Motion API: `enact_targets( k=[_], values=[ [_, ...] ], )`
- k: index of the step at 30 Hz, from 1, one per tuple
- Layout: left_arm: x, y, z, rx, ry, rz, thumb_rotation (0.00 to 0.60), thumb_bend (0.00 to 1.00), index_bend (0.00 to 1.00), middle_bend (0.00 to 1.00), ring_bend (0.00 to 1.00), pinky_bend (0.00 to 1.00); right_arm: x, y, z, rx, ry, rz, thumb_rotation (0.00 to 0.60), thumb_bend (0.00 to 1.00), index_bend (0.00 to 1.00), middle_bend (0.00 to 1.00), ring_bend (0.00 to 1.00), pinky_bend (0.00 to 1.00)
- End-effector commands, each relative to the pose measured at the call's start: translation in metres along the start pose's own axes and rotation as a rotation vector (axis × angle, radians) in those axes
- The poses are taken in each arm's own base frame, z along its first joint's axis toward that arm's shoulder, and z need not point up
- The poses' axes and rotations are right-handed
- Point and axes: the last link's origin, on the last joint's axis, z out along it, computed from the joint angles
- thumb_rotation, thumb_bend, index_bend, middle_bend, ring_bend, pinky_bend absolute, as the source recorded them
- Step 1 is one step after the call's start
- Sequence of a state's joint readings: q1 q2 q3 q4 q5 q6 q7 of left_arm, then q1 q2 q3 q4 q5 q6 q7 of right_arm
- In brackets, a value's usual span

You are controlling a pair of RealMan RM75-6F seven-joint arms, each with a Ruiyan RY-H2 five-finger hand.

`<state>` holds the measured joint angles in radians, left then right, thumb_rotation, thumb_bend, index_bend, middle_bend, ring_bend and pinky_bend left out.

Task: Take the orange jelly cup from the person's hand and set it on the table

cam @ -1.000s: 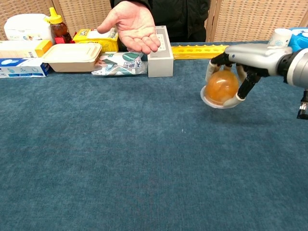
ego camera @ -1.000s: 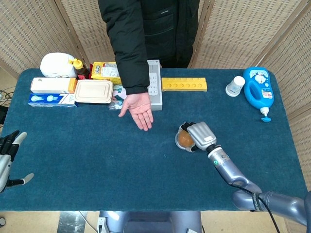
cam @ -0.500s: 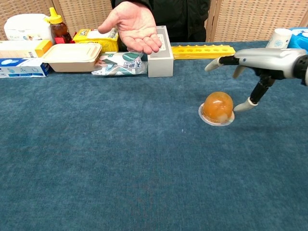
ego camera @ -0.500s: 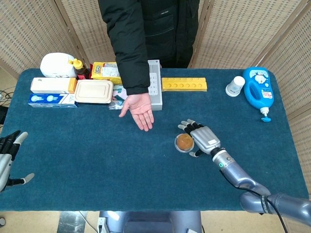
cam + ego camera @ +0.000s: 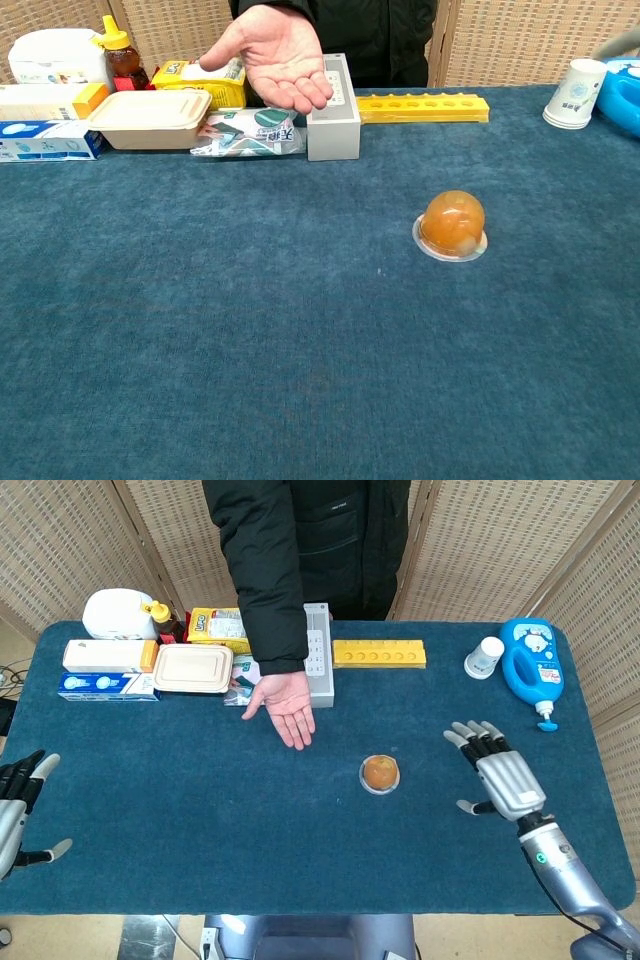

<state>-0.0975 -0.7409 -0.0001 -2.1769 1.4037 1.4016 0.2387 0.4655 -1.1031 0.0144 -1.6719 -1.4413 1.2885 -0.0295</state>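
Observation:
The orange jelly cup stands alone on the blue table, dome up on its clear rim. My right hand hovers to the right of it with fingers spread, holding nothing; only a blurred fingertip of it may show at the chest view's top right edge. My left hand stays at the table's left edge, fingers apart and empty. The person's hand is held out palm up and empty, left of and behind the cup.
Along the back stand a grey box, a yellow strip, a food container, packets and boxes at the left, and a paper cup with a blue bottle at the right.
My right hand set the jelly cup on the table, let go, and drew back to the right, leaving the chest view. The person's hand stayed put.

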Motion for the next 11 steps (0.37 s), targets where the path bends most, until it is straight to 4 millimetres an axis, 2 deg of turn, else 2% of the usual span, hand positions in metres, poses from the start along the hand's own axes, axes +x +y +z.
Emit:
enact_targets(
  k=[1,7,11],
  values=[
    [-0.002,0.002,-0.001,-0.002,-0.001,0.006,0.6,0.02,0.0,0.0,0.0,0.01,0.004,0.021,-0.055,-0.054,0.153,-0.125,0.6,0.0,0.1,0.07,0.0,0.03],
    [-0.006,0.007,-0.004,-0.016,0.002,0.026,0.6,0.02,0.0,0.0,0.0,0.01,0.001,0.027,-0.087,-0.099,0.223,-0.054,0.6,0.0,0.1,0.07,0.0,0.01],
    [-0.009,0.009,-0.005,-0.02,0.0,0.038,0.6,0.02,0.0,0.0,0.0,0.01,-0.002,0.03,-0.097,-0.106,0.222,-0.065,0.6,0.0,0.1,0.06,0.0,0.0]
  ],
)
